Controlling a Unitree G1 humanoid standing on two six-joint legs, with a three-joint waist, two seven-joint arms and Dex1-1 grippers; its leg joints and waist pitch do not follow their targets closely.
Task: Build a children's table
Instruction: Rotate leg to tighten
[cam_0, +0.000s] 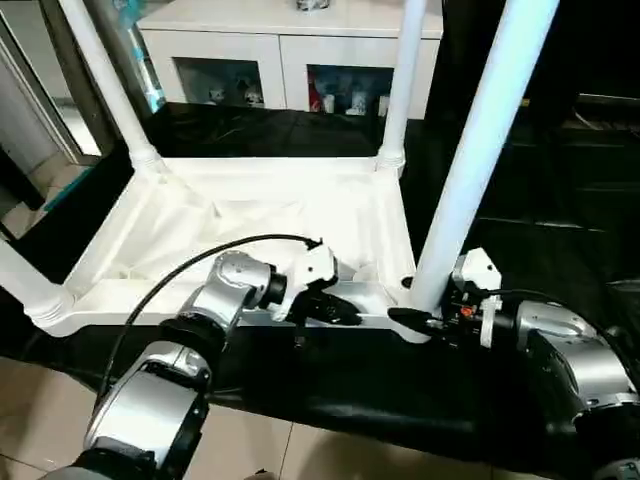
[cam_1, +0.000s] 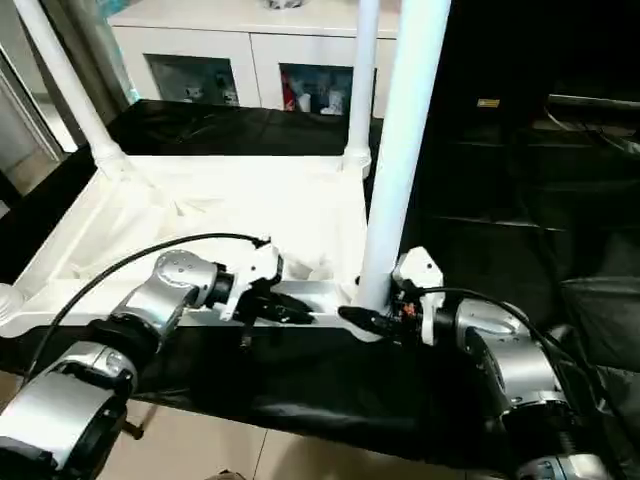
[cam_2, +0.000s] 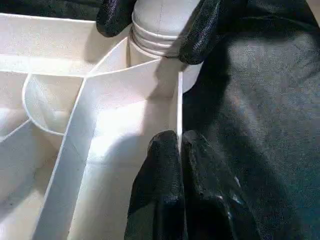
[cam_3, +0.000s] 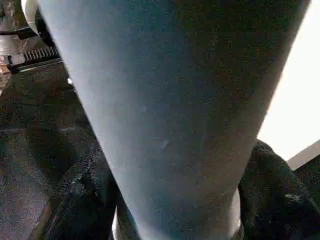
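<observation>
On the black-sheeted table we find the children's table lying upside down, ribbed underside up, taking most of the left half of the sheet. Beyond it stands a white cabinet with glass doors and small items behind the glass.

We count four white legs standing in the corner sockets: the far-left leg, the far-right leg, the near-left leg, which leans out toward the picture's left edge, and the near-right leg, roughly upright.

At the base of the near-right leg we see the right gripper with one black finger on each side of the tube, just above the socket. The left wrist view shows both pads against the ribbed collar of that leg; the right wrist view shows the tube rising between the fingers. We note it as closed around the leg.

Along the near rim of the top we see the left gripper, fingers pressed together, pinching the thin upright wall of the rim near that same corner. A black cable arcs over the left forearm.
</observation>
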